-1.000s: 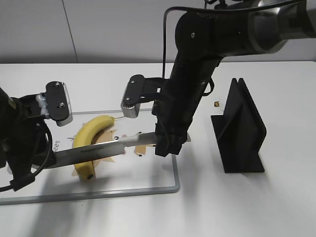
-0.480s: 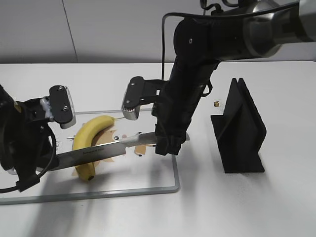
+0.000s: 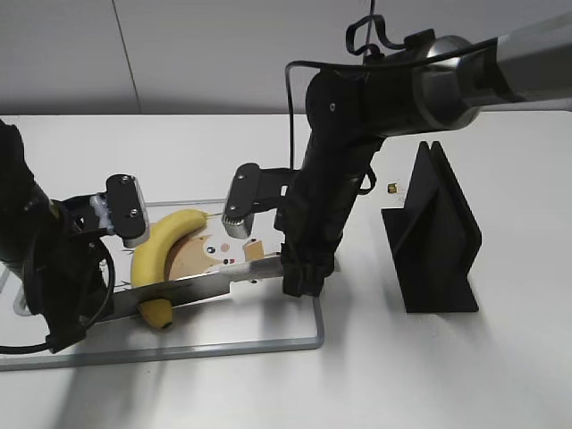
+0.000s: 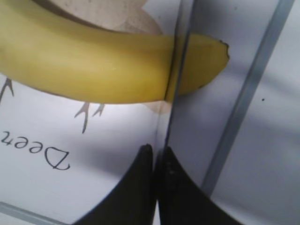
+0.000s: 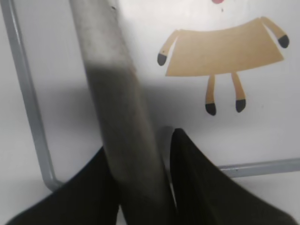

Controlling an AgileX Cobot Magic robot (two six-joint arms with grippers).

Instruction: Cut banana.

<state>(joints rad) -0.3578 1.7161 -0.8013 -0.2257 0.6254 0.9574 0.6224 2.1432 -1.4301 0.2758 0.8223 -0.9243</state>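
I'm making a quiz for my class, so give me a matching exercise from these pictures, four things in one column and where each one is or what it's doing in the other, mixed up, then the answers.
Things:
1. banana
2. knife
3. black stand
4. left gripper

Places or states:
A. on the bare table, right of the board
B. shut on the blade tip
C. lying curved on the cutting board
D. handle held in the right gripper, blade across the banana near its end

Pairs: 1-C, 2-D, 3-A, 4-B

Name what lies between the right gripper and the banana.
The knife spans that stretch above the cutting board, from right gripper to banana, in the exterior view.
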